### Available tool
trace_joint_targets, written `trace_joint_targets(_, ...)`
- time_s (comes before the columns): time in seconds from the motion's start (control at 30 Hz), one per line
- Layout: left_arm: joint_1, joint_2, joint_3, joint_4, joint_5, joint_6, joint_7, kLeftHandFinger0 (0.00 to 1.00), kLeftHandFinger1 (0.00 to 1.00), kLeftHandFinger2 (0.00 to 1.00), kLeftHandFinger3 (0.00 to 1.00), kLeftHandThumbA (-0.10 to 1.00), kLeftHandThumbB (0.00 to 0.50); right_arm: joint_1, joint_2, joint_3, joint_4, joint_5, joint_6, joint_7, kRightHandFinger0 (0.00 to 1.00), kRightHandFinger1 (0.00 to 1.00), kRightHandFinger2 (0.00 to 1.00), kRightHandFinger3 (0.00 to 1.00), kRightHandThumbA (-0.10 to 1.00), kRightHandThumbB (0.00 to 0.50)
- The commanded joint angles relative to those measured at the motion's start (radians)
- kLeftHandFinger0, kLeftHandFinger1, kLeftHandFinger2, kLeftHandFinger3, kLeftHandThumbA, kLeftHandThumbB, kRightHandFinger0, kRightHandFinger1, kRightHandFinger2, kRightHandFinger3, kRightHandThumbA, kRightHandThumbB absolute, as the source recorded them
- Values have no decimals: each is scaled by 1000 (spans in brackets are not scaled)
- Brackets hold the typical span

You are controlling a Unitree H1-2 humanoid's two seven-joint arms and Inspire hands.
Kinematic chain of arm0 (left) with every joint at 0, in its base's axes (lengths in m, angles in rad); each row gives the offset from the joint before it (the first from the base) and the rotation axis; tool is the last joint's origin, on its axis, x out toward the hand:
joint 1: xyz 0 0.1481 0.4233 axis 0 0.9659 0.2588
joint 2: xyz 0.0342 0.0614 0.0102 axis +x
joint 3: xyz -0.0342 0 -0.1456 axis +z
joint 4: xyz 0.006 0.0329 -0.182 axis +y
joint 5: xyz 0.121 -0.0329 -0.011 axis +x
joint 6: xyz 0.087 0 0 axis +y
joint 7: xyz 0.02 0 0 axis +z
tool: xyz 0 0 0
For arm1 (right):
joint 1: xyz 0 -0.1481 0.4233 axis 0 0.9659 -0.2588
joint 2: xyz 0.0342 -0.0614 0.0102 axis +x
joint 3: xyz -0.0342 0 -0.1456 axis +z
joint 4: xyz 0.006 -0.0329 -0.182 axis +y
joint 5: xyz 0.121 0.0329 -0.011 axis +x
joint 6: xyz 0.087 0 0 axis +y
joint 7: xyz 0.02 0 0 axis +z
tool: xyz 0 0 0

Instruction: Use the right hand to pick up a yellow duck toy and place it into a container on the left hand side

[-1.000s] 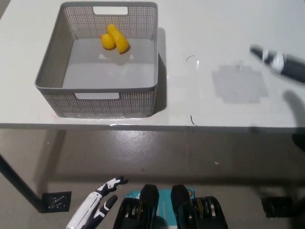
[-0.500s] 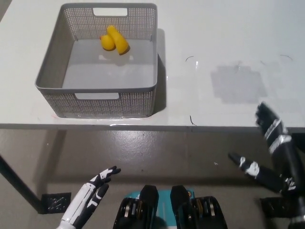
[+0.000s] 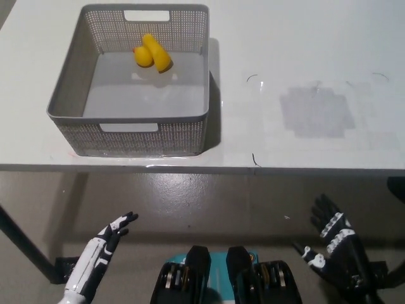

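Head view: the yellow duck toy (image 3: 152, 52) lies inside the grey basket (image 3: 130, 134) on the white table (image 3: 304, 50), so placing looks done. Right hand (image 3: 336, 249) and left hand (image 3: 104, 239) hang below table edge, fingers apart, holding nothing

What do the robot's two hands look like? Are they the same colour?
No, they differ. The left robot hand is white with dark fingertips, on a slim white forearm with black patches. The right robot hand is black with small white marks on the fingers and palm. Both look like people's hands, with long thin fingers.
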Motion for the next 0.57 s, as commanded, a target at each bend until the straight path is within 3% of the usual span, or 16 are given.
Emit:
trace_joint_targets(0.0,3,-16,10,10,-27,-59,35,1000,1000,1000,1000,1000,307,-22,2,21,45,9,-105,52,1000,1000,1000,1000,930,181)
trace_joint_targets(0.07,5,-15,10,14,-31,-63,32,1000,1000,1000,1000,1000,298,-21,-1,25,48,12,-83,50,1000,1000,1000,1000,912,170)
trace_joint_targets(0.17,12,-14,9,11,-27,-65,32,1000,1000,1000,1000,1000,286,-25,1,20,73,24,-78,48,1000,1000,1000,1000,906,205)
trace_joint_targets(0.53,-2,-11,10,17,-18,-56,41,1000,1000,1000,1000,1000,294,-63,-3,17,113,22,-65,44,1000,1000,1000,1000,846,188)
